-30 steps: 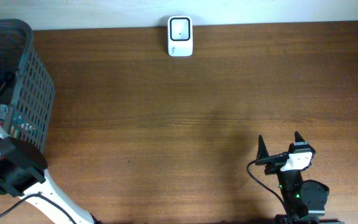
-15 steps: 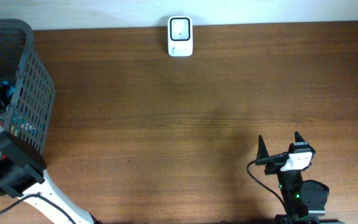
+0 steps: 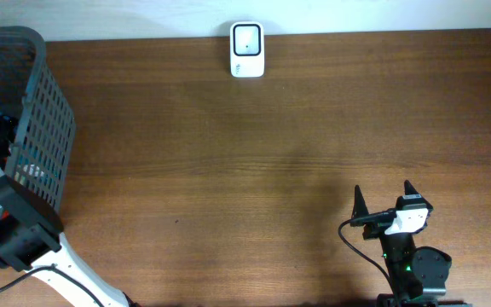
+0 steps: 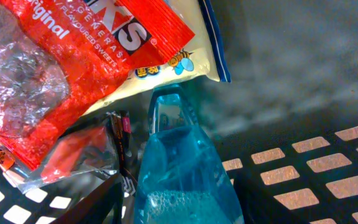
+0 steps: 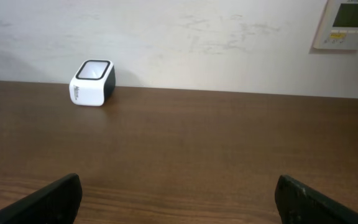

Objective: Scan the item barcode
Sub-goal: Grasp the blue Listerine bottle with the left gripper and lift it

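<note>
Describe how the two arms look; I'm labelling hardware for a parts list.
The right arm is black, with a white block at the wrist, a looping black cable, a green light and a pincer of two pointed black fingers. The left arm is white with a black boxy segment.

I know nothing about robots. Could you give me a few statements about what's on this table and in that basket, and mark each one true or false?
1. The white barcode scanner stands at the back edge of the table, by the wall. True.
2. The right tool grips a bottle. False: it is open and empty, over bare wood.
3. A blue bottle and a red sweets packet are inside the basket. True.
4. The basket stands right next to the scanner. False: it is at the table's left end, well apart from the scanner.
</note>
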`<action>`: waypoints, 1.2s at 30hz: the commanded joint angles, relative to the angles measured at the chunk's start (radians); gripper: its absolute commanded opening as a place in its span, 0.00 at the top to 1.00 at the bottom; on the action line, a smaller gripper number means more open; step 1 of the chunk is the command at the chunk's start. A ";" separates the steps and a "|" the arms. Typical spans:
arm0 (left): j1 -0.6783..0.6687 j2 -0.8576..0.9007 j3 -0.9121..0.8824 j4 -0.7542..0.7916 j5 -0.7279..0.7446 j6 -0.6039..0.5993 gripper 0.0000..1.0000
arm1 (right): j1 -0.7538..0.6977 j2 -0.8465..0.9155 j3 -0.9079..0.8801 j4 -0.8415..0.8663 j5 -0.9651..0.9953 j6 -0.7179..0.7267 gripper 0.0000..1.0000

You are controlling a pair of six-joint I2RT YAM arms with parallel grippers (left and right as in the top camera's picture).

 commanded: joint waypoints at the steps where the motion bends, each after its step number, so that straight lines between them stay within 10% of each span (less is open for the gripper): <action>1: 0.006 0.009 -0.019 -0.013 0.051 -0.003 0.49 | -0.003 -0.006 -0.009 -0.001 0.008 0.004 0.02; 12: 0.006 0.009 0.140 -0.106 0.066 -0.002 0.95 | -0.003 -0.006 -0.009 -0.001 0.008 0.004 0.02; 20: 0.006 0.008 0.495 -0.256 0.066 -0.001 0.95 | -0.003 -0.006 -0.009 -0.001 0.008 0.004 0.02; 30: -0.006 -0.170 0.967 -0.248 0.433 0.055 0.98 | -0.003 -0.006 -0.009 -0.001 0.008 0.004 0.02; 36: -0.244 -0.242 0.999 -0.228 0.570 0.055 0.98 | -0.003 -0.006 -0.009 -0.001 0.008 0.003 0.02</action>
